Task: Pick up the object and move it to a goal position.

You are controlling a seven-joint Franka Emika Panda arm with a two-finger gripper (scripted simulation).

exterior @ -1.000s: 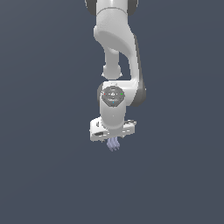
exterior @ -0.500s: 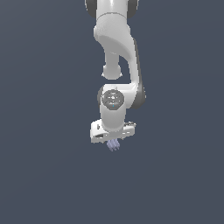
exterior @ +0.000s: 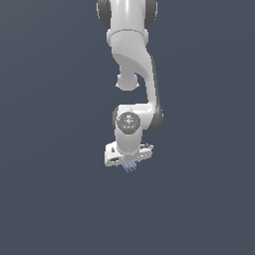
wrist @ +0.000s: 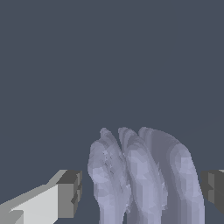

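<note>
Exterior view: white Panda arm (exterior: pixel 133 60) comes down from the top centre of the frame, wrist pointing downward, and the gripper (exterior: pixel 130 165) sits just below frame centre. The object (exterior: pixel 130 167), a tiny pale lavender-blue ridged piece, pokes out directly under the gripper body, touching it; only its lower lobes show there. Background is a flat dark slate-blue, and I can't tell from this view whether the object touches any surface. Wrist view: the object (wrist: pixel 142 179) fills the lower middle of the frame, three wavy lobes side by side, running off the bottom edge. The fingers flank it: one grey-tipped finger (wrist: pixel 69 194) with its white body at lower left, the other finger (wrist: pixel 214 190) at the right edge, mostly cropped. A thin dark gap shows between the left pad and the nearest lobe; on the right side the pad sits just beside the outer lobe. So the fingers bracket the object closely, but I can't tell whether they're actually clamped on it or only around it.
</note>
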